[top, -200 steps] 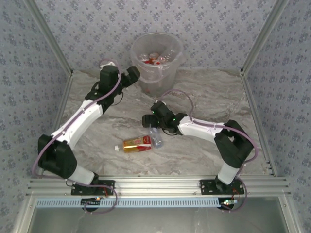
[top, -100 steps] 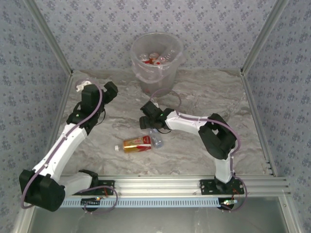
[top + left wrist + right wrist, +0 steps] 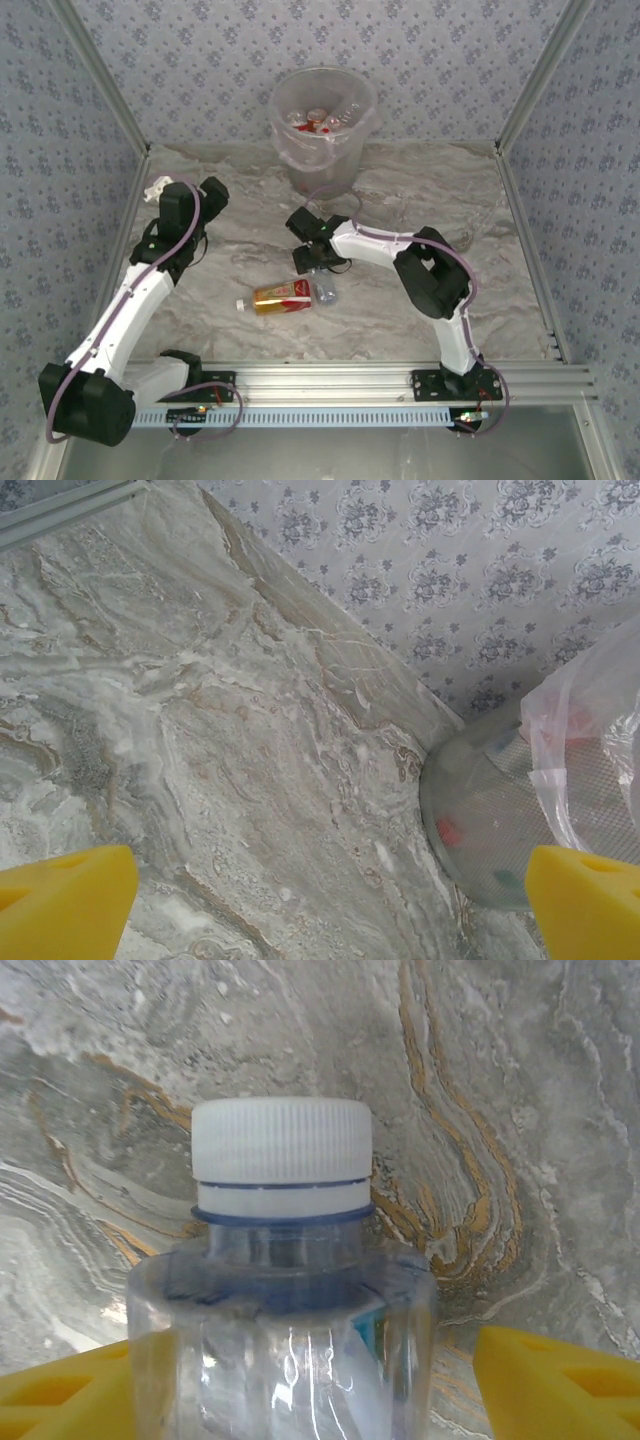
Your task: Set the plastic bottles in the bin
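The bin (image 3: 325,160) stands at the back with several bottles (image 3: 318,120) inside; its wall (image 3: 480,830) also shows in the left wrist view. A gold-and-red bottle (image 3: 283,296) lies mid-table. Beside it lies a clear bottle (image 3: 324,291) with a white cap (image 3: 282,1150). My right gripper (image 3: 308,258) (image 3: 300,1380) straddles that bottle. Its left finger (image 3: 60,1390) lies against the bottle, and a sliver of table shows between the bottle's shoulder and the right finger (image 3: 560,1380). My left gripper (image 3: 212,192) (image 3: 330,900) hangs open and empty left of the bin.
Patterned walls with metal posts (image 3: 525,85) close in the marble table (image 3: 450,200) at the back and sides. A metal rail (image 3: 330,380) runs along the near edge. A clear liner (image 3: 585,730) drapes over the bin's rim.
My left arm has drawn back from the bin toward the left side. My right arm has folded inward, its gripper staying over the clear bottle.
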Robot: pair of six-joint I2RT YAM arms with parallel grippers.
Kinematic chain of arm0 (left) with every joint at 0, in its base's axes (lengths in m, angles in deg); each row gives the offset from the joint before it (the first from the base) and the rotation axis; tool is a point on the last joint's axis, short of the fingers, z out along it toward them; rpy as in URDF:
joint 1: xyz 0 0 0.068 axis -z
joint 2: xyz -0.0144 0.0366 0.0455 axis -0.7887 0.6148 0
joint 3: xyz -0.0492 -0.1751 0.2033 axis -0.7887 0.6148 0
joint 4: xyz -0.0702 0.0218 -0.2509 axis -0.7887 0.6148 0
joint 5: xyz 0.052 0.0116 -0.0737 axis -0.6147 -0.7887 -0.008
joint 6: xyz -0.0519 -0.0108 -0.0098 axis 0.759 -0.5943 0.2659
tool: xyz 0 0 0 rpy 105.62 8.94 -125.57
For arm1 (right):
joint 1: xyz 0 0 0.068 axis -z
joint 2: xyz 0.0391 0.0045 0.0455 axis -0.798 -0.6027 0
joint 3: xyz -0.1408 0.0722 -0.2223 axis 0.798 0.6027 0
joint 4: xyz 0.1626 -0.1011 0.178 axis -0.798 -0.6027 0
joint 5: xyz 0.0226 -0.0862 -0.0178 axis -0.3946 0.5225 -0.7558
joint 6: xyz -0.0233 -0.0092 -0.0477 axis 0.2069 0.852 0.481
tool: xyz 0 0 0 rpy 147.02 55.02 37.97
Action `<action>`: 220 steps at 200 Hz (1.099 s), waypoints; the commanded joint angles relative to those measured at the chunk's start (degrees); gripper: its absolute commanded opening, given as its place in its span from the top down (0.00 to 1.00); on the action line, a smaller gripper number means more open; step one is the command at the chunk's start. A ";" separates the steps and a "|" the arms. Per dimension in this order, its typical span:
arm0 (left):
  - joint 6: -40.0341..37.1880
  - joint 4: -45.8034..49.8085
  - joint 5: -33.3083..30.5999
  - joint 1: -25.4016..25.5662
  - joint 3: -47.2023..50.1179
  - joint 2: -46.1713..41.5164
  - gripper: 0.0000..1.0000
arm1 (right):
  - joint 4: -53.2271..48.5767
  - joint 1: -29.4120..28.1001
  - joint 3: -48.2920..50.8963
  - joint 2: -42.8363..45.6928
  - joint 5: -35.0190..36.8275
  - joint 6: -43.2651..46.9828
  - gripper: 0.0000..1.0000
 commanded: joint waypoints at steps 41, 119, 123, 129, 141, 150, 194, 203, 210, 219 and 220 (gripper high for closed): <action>0.84 1.25 -0.97 -1.23 1.07 -0.92 0.01 | -3.97 0.32 -5.03 -5.11 0.32 -2.21 0.26; 1.69 1.02 -0.74 -2.13 1.73 -0.66 0.01 | -4.57 0.44 -4.04 -3.05 2.88 0.36 0.43; 1.69 0.99 -0.69 -2.13 1.74 -0.58 0.01 | -4.59 0.50 -4.04 -2.74 2.98 0.50 0.44; 1.69 0.99 -0.71 -2.18 1.68 -0.48 0.01 | -4.51 0.58 -4.04 -2.16 3.28 0.79 0.45; 1.61 0.98 -0.68 -2.22 1.47 -0.26 0.01 | -4.54 0.57 -4.04 -0.99 4.09 1.06 0.46; 1.62 0.93 -0.56 -2.29 1.35 -0.01 0.01 | -4.57 0.64 -3.89 0.08 4.83 1.19 0.46; 1.57 1.17 0.02 -2.40 0.97 1.14 0.00 | -0.95 1.64 0.03 7.45 6.68 1.96 0.46; 1.53 1.15 0.13 -2.48 0.93 1.34 0.01 | -0.54 1.98 1.16 9.32 6.97 2.05 0.46; 1.44 1.12 0.15 -2.48 0.86 1.44 0.01 | 1.58 2.22 2.06 10.65 7.01 2.14 0.46; 1.50 1.22 0.23 -2.57 0.81 1.54 0.01 | 2.69 2.58 3.07 12.39 7.32 2.23 0.46; 1.51 1.24 0.24 -2.57 0.81 1.59 0.01 | 2.83 2.60 3.12 12.58 7.38 2.23 0.46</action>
